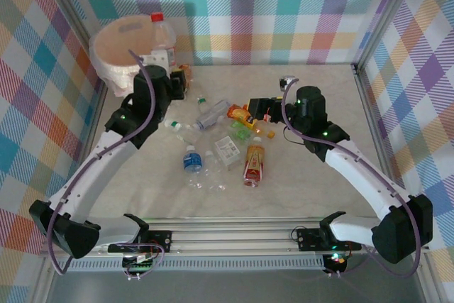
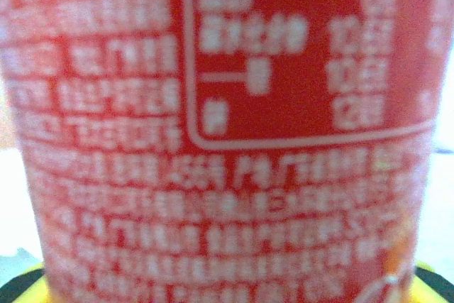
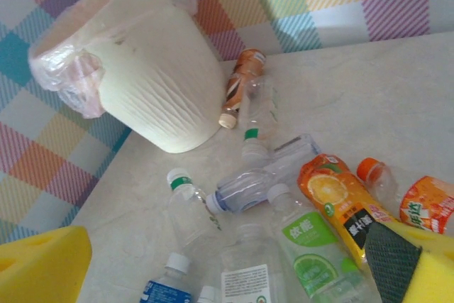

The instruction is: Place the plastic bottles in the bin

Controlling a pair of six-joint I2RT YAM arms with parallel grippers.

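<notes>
Pinching red-labelled clear plastic bottle (image 1: 162, 39) in left gripper (image 1: 169, 69) at right rim of round cream-white plastic bin (image 1: 106, 69), far left, with right gripper (image 1: 259, 110) spread wide over centre bottle pile (image 1: 227, 150); may land outside if released early.

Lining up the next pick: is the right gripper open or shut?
Open. On the right gripper, the yellow pads stand wide apart in its wrist view, nothing clamped between them.
</notes>
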